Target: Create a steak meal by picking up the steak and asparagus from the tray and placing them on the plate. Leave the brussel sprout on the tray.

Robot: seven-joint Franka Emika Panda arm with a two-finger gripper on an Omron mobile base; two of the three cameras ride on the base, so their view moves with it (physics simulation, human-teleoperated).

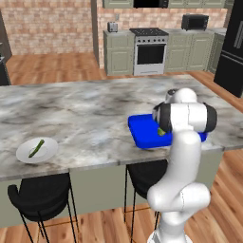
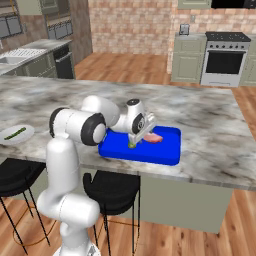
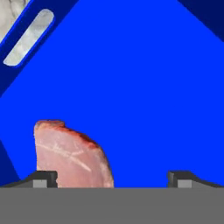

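Steak [image 3: 70, 155] lay on the blue tray [image 3: 144, 87], toward seven o'clock of the wide-open gripper [image 3: 111, 177], hugging one fingertip, so closing off-centre risked clipping its edge and shoving it aside rather than lifting it.

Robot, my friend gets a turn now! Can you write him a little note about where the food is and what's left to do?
Gripper: open, empty, low over the tray, with the steak by one fingertip.
Asparagus: already on the plate, at the far end of the counter.
Steak: on the tray, not gripped yet.
Sprout: on the tray beside the gripper; it stays there.
Left: grab the steak, carry it to the plate.
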